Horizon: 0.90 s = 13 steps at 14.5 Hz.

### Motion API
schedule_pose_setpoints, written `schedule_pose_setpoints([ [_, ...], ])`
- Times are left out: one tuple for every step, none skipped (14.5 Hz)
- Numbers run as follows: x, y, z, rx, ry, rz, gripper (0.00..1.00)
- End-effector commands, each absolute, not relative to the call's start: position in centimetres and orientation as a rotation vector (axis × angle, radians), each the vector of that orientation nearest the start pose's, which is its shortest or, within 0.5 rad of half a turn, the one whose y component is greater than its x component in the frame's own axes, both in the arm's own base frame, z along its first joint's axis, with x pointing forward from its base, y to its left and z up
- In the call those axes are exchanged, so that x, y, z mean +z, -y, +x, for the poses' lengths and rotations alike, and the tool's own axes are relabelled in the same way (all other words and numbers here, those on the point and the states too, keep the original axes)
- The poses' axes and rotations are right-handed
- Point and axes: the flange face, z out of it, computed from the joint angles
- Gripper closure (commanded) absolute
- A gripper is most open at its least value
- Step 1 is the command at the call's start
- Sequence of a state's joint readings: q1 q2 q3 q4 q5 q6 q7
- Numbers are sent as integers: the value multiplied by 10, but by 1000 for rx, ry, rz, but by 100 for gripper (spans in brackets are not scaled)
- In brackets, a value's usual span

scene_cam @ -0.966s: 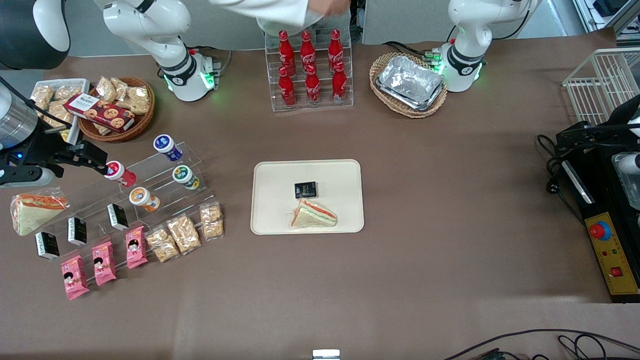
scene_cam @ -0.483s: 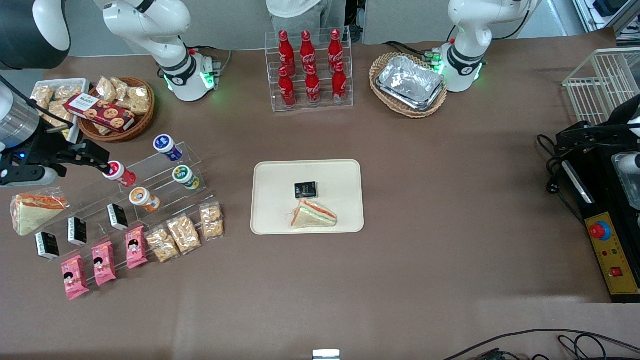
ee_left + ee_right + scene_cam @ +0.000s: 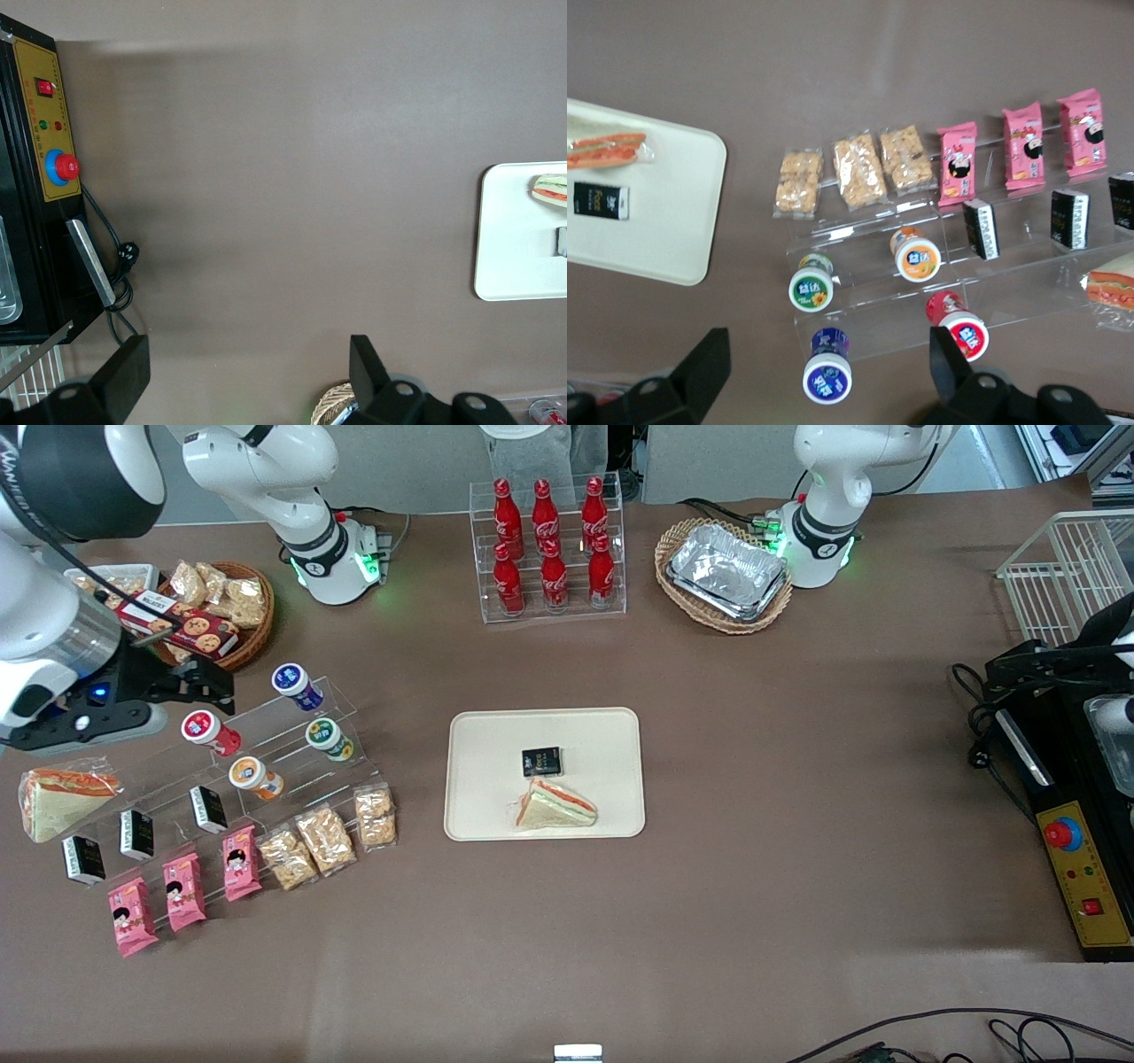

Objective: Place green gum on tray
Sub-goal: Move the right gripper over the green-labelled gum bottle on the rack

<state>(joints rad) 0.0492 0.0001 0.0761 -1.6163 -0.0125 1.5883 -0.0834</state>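
Observation:
The green gum (image 3: 328, 738) (image 3: 811, 288), a small bottle with a white lid bearing a green mark, lies on the clear stepped rack (image 3: 266, 744), on the step below the blue-lidded bottle (image 3: 292, 682). My gripper (image 3: 205, 684) (image 3: 828, 343) hovers open above the rack's upper step, between the red-lidded and blue-lidded bottles, holding nothing. The gum lies apart from it, nearer the front camera and toward the tray. The cream tray (image 3: 496, 779) (image 3: 664, 221) sits mid-table with a wrapped sandwich (image 3: 556, 804) and a black packet (image 3: 541, 761) on it.
A red-lidded bottle (image 3: 205, 730) and an orange-lidded bottle (image 3: 252, 775) share the rack with black packets, pink packs and nut bars. A snack basket (image 3: 208, 615), a cola rack (image 3: 547, 545) and a basket of foil trays (image 3: 725, 571) line the table's back edge.
My gripper has moved away from the front camera and a little toward the blue-lidded bottle, leaving the red-lidded bottle's lid. The bottles have not moved.

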Motion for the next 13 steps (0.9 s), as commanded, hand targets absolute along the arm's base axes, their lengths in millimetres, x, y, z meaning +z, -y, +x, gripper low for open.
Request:
schedule_pose_setpoints([
  [577, -73, 514, -2, 384, -3121, 0],
  [565, -76, 503, -2, 395, -3120, 0],
  [552, -78, 494, -2, 402, -3118, 0],
  [542, -78, 486, -20, 396, -3106, 0],
  [528, -78, 477, -13, 385, -3093, 0],
  [512, -80, 468, -24, 392, -3081, 0],
  [498, -83, 459, -55, 431, -3076, 0],
  [484, -83, 454, -70, 446, -3075, 0],
  [471, -83, 449, -75, 444, -3075, 0],
  [463, -87, 447, -86, 457, -3071, 0],
  [457, -87, 446, -96, 455, -3071, 0],
  [446, -87, 445, -106, 455, -3072, 0],
  [434, -86, 443, -122, 454, -3073, 0],
])
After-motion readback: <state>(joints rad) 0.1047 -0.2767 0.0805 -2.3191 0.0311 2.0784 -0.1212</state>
